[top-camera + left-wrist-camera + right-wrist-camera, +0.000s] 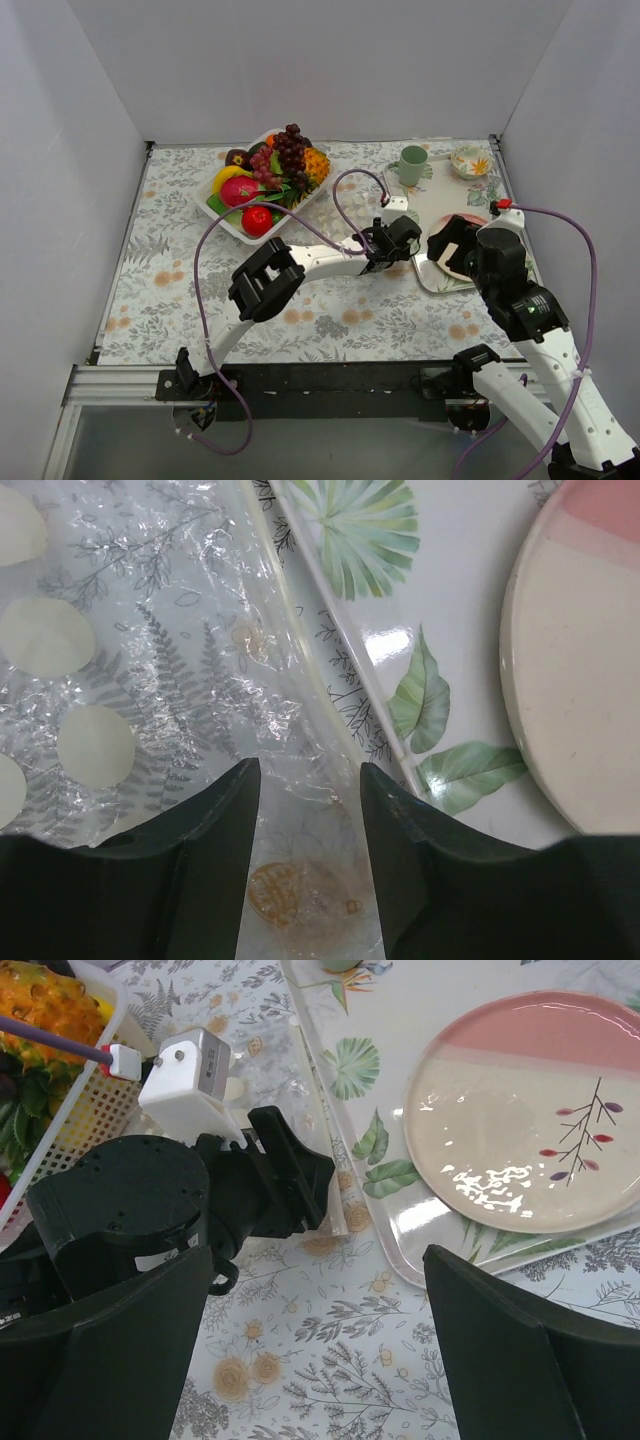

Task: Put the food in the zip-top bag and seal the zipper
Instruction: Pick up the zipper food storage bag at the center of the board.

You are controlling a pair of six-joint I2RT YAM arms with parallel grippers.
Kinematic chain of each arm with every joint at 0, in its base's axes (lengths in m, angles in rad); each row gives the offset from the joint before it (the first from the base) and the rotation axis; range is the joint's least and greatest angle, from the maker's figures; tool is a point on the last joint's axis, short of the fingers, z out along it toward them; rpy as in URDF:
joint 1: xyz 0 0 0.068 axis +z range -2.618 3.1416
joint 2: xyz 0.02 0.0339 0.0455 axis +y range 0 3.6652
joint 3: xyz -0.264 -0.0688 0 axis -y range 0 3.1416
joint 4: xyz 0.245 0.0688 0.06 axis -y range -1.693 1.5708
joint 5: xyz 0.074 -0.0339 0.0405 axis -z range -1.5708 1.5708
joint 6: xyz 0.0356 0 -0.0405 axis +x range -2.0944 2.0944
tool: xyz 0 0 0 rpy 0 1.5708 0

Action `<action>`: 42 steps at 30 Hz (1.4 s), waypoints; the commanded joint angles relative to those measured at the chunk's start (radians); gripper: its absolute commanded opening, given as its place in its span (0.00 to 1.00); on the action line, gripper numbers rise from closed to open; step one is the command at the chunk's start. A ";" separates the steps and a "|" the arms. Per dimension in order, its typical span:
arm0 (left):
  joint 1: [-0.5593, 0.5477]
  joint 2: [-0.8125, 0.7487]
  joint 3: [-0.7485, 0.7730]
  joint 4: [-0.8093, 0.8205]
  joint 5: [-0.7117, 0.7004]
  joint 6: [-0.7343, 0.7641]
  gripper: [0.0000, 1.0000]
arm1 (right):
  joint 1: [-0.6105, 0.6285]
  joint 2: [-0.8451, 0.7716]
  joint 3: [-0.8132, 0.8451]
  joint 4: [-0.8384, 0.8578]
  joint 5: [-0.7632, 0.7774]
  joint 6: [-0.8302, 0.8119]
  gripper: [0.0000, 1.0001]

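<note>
The zip-top bag (180,680) lay flat on the bench (330,300), just beside the left edge of the tray (460,580). It was a thin clear film, full of crinkles which caught the light, and the printed ferns of the bench cover showed through it. The zipper (298,630) was a narrow pale strip running along the bag's right edge, close to the tray's rim. The left pincer (308,770) stood over the near end of the bag with its dark, smooth fingers partly apart and only film between them. The right pincer (315,1260) hung to the near side of the glossy plate (500,1120), its jaws wide and with nothing in them. The plate was round, pink and cream, with a thin painted twig. The top view hardly showed the bag at all, while both wrist views showed its wrinkles clearly. Only the top view showed all the food: a red round fruit (257,220) and a dark grape bunch (290,150) among other pieces in a white lattice basket (235,230), just left of the bag, close beside it.
</note>
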 commanded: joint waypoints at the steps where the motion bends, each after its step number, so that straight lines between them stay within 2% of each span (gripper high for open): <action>1: -0.004 -0.088 -0.048 0.067 -0.031 -0.001 0.39 | -0.003 0.010 -0.002 0.046 -0.027 0.008 0.94; 3: -0.004 -0.089 -0.048 0.065 -0.031 0.006 0.27 | -0.003 0.021 -0.010 0.055 -0.033 0.011 0.94; 6: -0.003 -0.114 -0.088 0.068 -0.031 0.001 0.16 | -0.003 0.036 -0.021 0.064 -0.050 0.009 0.94; 7: -0.003 -0.134 -0.119 0.078 -0.033 0.001 0.08 | -0.003 0.038 -0.027 0.072 -0.059 0.012 0.93; 10: -0.003 -0.170 -0.168 0.091 -0.040 0.003 0.02 | -0.003 0.045 -0.037 0.088 -0.077 0.012 0.93; 13: -0.001 -0.215 -0.215 0.082 -0.065 0.018 0.02 | -0.003 0.056 -0.048 0.099 -0.100 0.014 0.92; 15: 0.002 -0.250 -0.246 0.082 -0.071 0.021 0.20 | -0.003 0.067 -0.050 0.099 -0.109 0.014 0.91; 17: 0.013 -0.269 -0.259 0.081 -0.065 0.024 0.56 | -0.003 0.073 -0.051 0.104 -0.117 0.011 0.91; 19: 0.029 -0.284 -0.257 0.075 -0.065 0.042 0.68 | -0.003 0.074 -0.056 0.110 -0.125 0.011 0.91; 21: 0.043 -0.267 -0.220 0.059 -0.097 0.062 0.75 | -0.003 0.079 -0.056 0.115 -0.126 0.006 0.91; 25: 0.077 -0.176 -0.104 -0.048 -0.134 0.108 0.79 | -0.003 0.085 -0.054 0.115 -0.131 0.003 0.90; 30: 0.089 -0.089 -0.024 -0.050 -0.099 0.200 0.84 | -0.003 0.084 -0.051 0.116 -0.122 -0.004 0.90; 34: 0.088 -0.080 0.018 -0.048 -0.021 0.176 0.80 | -0.003 0.076 -0.038 0.096 -0.100 -0.008 0.90; 42: 0.050 -0.098 0.004 -0.059 0.018 0.130 0.73 | -0.005 0.053 -0.001 0.064 -0.074 -0.012 0.90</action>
